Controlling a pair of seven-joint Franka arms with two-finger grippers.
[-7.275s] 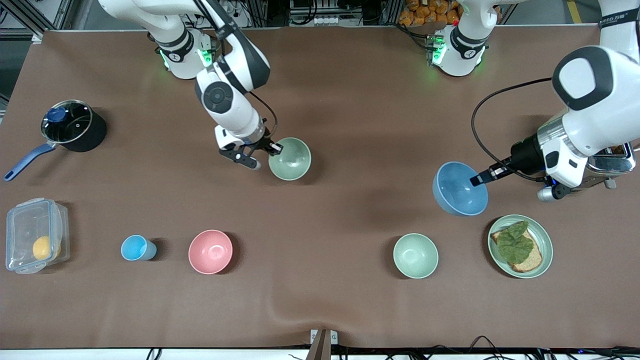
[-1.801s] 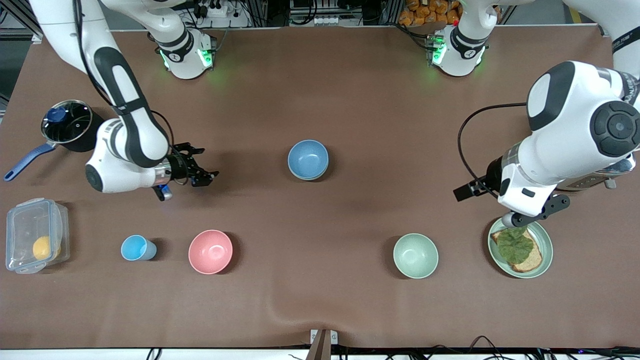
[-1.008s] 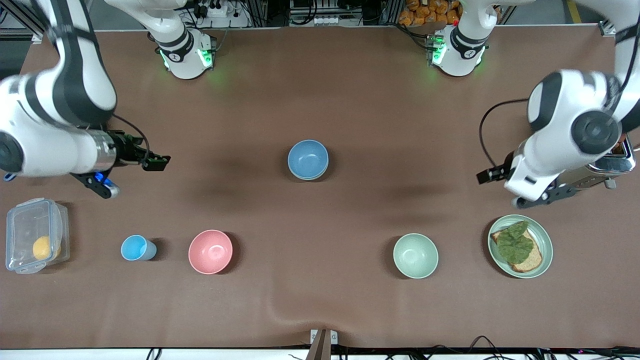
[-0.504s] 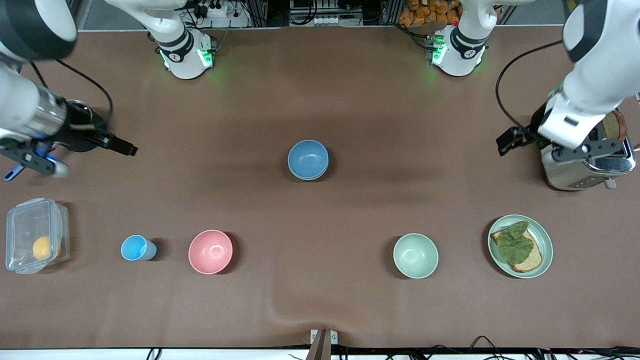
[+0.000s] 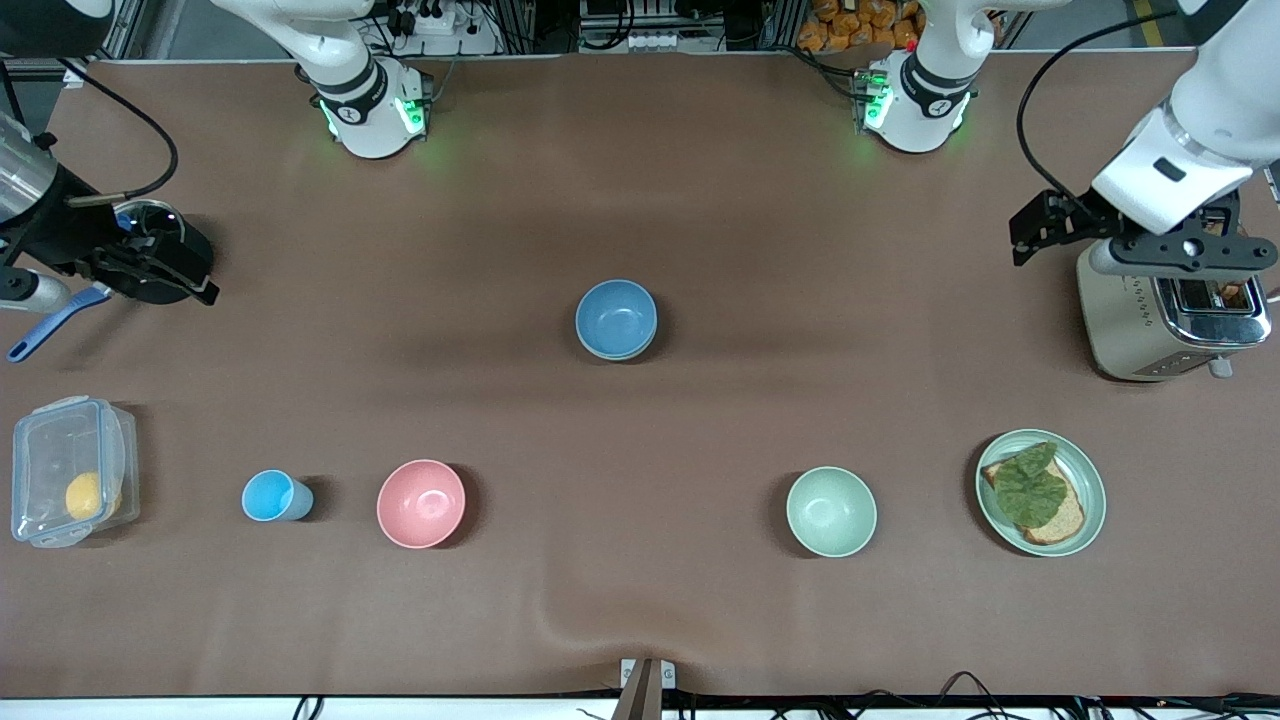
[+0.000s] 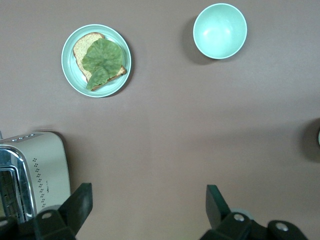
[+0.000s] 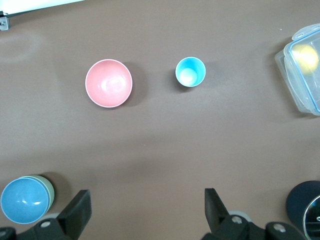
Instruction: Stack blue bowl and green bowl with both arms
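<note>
bowls and dishes line the row nearest the front camera: a clear lidded box with a yellow fruit inside at the right arm's end, then a small light-blue cup, a pink bowl, a lone pale green bowl, and a green plate with bread and a leaf at the left arm's end. farther from that camera, at the middle of the brown counter, the blue bowl sits nested in the green bowl, whose rim shows just under it in the right wrist view. toward the left arm's end stands a toaster; toward the right arm's end, a dark pot with a blue handle. the left end effector hangs over the counter beside the toaster, fingers apart and empty. the right end effector hangs over the pot, fingers apart and empty too.
</note>
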